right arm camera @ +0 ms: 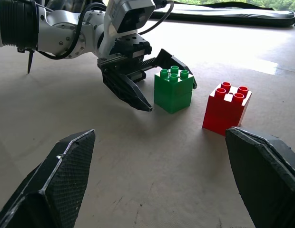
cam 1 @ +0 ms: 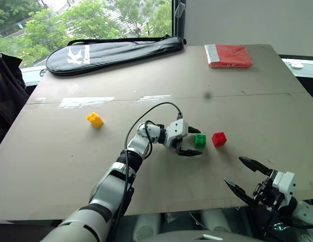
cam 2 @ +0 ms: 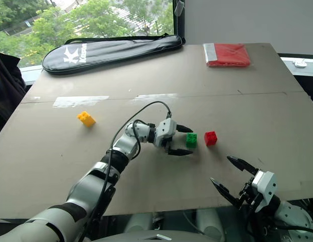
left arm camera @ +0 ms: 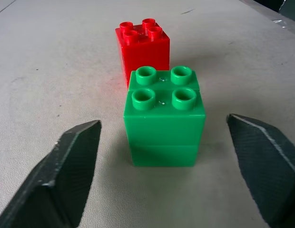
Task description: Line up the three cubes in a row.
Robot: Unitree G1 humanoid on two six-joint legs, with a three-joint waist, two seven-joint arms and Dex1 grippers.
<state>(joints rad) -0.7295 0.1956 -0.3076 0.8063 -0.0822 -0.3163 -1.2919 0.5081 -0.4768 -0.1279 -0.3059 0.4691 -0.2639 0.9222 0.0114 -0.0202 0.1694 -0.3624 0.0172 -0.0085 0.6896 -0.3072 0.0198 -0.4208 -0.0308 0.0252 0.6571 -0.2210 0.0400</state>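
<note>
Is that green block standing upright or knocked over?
Upright: the green block sits flat on the table, its four studs facing up.

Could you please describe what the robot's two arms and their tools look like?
Both arms are silver-grey with black joint sections. Each ends in a white wrist housing carrying a tool, left tool and right tool, with two pointed black fingers, textured on their faces. A thin black cable loops over the left forearm.

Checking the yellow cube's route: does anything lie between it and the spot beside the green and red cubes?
Only the robot's own left arm: the left gripper stands open around the green cube, on the side facing the yellow cube. The red cube sits beyond the green. Otherwise the table between shows nothing.
</note>
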